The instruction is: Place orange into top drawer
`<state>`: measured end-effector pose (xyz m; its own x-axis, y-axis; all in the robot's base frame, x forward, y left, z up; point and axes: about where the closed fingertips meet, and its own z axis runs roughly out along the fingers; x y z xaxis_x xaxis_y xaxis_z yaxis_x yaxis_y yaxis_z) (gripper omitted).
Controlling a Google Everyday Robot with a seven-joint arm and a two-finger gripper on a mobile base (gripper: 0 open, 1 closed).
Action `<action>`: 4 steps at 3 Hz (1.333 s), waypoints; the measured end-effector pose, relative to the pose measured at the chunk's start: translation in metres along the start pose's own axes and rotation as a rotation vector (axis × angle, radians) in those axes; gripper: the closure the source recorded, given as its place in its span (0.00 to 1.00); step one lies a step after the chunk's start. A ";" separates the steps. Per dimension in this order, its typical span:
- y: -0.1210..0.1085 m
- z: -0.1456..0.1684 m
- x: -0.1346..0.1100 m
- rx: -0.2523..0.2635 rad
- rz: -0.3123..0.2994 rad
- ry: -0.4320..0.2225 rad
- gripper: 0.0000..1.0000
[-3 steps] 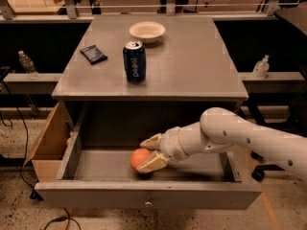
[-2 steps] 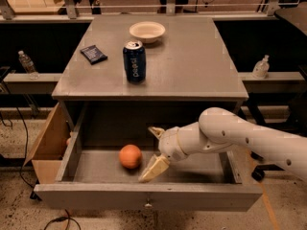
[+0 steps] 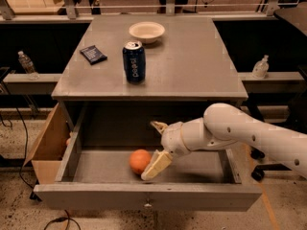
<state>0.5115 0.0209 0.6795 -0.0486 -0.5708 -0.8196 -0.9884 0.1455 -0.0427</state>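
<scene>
The orange (image 3: 139, 160) lies on the floor of the open top drawer (image 3: 148, 196), left of centre. The drawer is pulled out under the grey tabletop, and its front panel shows a small metal pull (image 3: 147, 205). My gripper (image 3: 154, 147) is inside the drawer just right of the orange, open and empty. One finger (image 3: 155, 166) rests low beside the fruit, the other (image 3: 159, 126) points up toward the back. The white arm reaches in from the right.
On the tabletop (image 3: 192, 66) stand a blue soda can (image 3: 134, 62), a cream bowl (image 3: 147, 31) and a small dark packet (image 3: 93, 54). A cardboard box (image 3: 45, 145) sits left of the drawer. Bottles stand on side ledges at left (image 3: 26, 64) and right (image 3: 260, 67).
My gripper let go of the orange and opened. The orange now lies free on the drawer floor, and the gripper has drawn slightly right and up from it.
</scene>
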 end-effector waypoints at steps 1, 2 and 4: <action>-0.009 -0.026 -0.022 0.052 -0.043 -0.024 0.00; -0.016 -0.057 -0.040 0.113 -0.079 -0.031 0.00; -0.006 -0.103 -0.035 0.119 -0.030 0.045 0.00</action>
<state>0.5046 -0.0428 0.7674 -0.0281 -0.6114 -0.7908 -0.9657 0.2209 -0.1365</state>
